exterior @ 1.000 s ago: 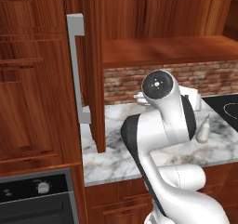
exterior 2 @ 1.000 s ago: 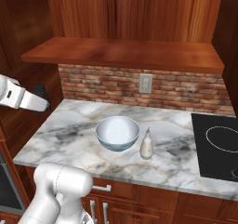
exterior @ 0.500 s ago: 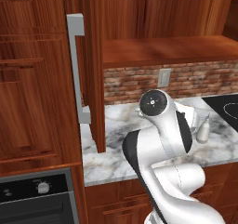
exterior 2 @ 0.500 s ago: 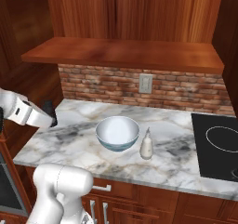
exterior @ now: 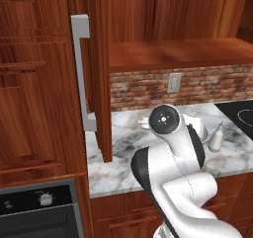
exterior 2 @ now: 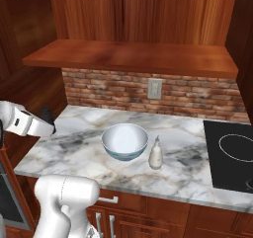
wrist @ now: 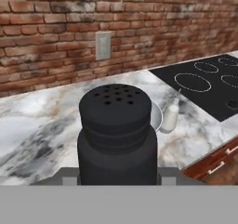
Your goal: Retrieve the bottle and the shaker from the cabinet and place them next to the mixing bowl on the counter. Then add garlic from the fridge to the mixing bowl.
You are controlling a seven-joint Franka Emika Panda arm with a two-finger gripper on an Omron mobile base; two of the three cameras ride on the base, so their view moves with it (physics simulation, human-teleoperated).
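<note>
Shaker: I see the shaker (wrist: 117, 135) upright and close in the hand view, black with holes across its rounded top, sitting in my gripper (exterior 2: 48, 121); from the right base camera only a dark bit shows at the tip of the hand.
Gripper: jaws closed in on the shaker's body, gripping it; the hand hangs over the left end of the counter (exterior 2: 89, 153), above the marble rather than on it.
Mixing bowl: I have the mixing bowl (exterior 2: 124, 141) on the counter, white inside, well to the right of the hand; in the hand view its rim peeks out behind the shaker.
Bottle: the bottle (exterior 2: 155, 153) stands upright just beside the bowl, on its right, apart from it.
Cabinet: the cabinet (exterior: 101, 74) door stands open at the left, its grey bar handle (exterior: 81, 74) facing me; a bare wooden shelf (exterior 2: 133, 57) runs above the brick.
Wall: brick backsplash (exterior 2: 197, 96) with a wall outlet (exterior 2: 154, 89) behind the bowl.
Cooktop: black cooktop (exterior 2: 230, 155) set in the counter at the far right.
Oven: oven (exterior: 39, 212) front low in the left base view.
</note>
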